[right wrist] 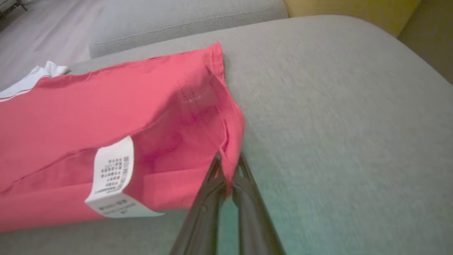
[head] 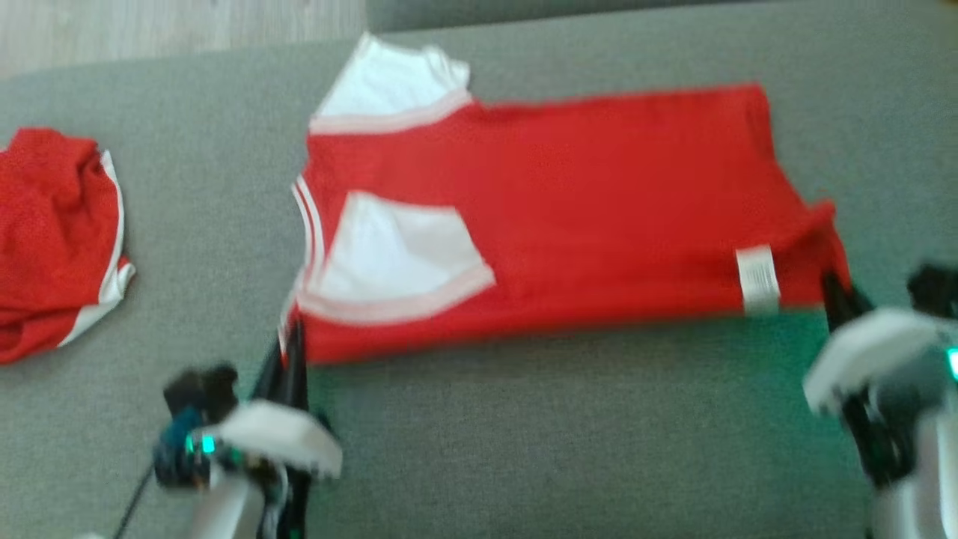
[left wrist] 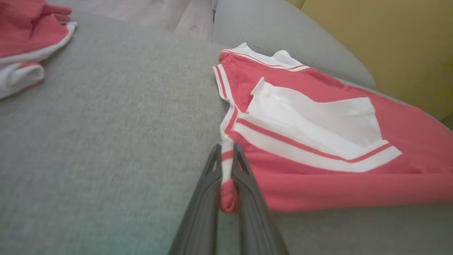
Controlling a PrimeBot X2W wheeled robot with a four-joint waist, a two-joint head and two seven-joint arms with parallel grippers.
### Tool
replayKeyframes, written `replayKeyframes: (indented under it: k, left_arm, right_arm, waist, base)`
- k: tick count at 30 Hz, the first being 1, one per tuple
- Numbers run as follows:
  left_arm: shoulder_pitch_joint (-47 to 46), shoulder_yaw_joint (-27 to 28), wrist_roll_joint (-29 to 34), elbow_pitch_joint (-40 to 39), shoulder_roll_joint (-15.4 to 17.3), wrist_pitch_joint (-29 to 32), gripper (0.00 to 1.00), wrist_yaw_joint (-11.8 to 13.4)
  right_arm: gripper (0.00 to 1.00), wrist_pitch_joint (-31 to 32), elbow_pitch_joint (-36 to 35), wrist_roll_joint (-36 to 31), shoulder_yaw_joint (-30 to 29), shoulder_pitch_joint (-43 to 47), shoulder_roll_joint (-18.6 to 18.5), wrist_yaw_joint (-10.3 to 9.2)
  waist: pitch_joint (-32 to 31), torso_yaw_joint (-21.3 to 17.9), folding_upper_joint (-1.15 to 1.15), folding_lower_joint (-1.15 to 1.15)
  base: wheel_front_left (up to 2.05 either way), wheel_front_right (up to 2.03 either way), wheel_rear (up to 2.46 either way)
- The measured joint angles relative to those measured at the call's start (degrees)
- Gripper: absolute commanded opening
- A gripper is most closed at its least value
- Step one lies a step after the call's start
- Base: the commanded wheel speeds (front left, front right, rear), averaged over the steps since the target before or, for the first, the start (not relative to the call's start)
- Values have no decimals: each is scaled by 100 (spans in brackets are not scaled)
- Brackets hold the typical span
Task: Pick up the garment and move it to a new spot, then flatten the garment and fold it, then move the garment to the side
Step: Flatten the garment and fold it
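A red garment with white sleeves and white stripes lies partly folded across the grey couch cushion, sleeves to the left, hem to the right. My left gripper is shut on its near left corner, and the left wrist view has the striped edge pinched between the fingers. At the near right corner my right gripper is shut on the red hem. A white care label hangs near that corner.
A second red and white garment lies bunched at the left edge of the cushion. The couch's back cushion rises behind, with a yellow wall beyond it. Wooden floor lies past the far left.
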Motion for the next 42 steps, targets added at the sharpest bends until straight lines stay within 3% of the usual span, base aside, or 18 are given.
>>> replayKeyframes:
  k: [4,8,9,10,11,12,19,24,33,42]
  left_arm:
    - [1088,-113,2,-1043,143,523,0,447]
    - [1858,-214,-23,-1680,171,906,0,723]
    - [1960,-232,-23,-1756,181,976,0,779]
    - [2028,-253,-31,-1802,192,1055,40,809]
    - [2067,-283,-58,-1835,202,1133,65,837]
    - [2097,-307,-59,-1880,218,1181,100,846]
    - [1936,-286,73,-2132,482,1069,100,818]
    - [695,-185,201,-2015,626,1129,100,634]
    - [-2235,-363,266,-331,339,1341,100,45]
    - [-3504,-398,421,1179,240,1480,100,-22]
  right_arm:
    - [0,337,-419,207,-193,884,22,0]
    - [0,416,-428,398,-301,1307,34,0]
    - [12,407,-394,427,-291,1314,35,0]
    - [100,378,-343,478,-286,1310,35,0]
    - [100,339,-289,517,-289,1306,35,0]
    - [100,305,-244,523,-299,1306,34,0]
    - [100,434,-554,522,-334,1118,33,0]
    - [100,867,-1143,216,-235,357,27,0]
    - [100,1316,-778,26,591,-1549,-42,0]
    - [100,994,-520,149,893,-2082,-56,0]
  waist:
    - [-182,4,0,-1]
    - [-219,60,0,-1]
    - [-222,64,0,-1]
    - [-225,66,0,-1]
    - [-227,67,0,0]
    - [-228,71,0,0]
    - [-225,114,0,-1]
    - [-65,95,0,0]
    - [673,-103,0,2]
    - [1414,-456,0,3]
  base:
    - [0,0,0]
    - [0,0,0]
    - [0,0,0]
    - [0,0,0]
    - [0,0,0]
    - [0,0,0]
    - [0,0,0]
    - [0,0,0]
    - [0,0,0]
    - [0,0,0]
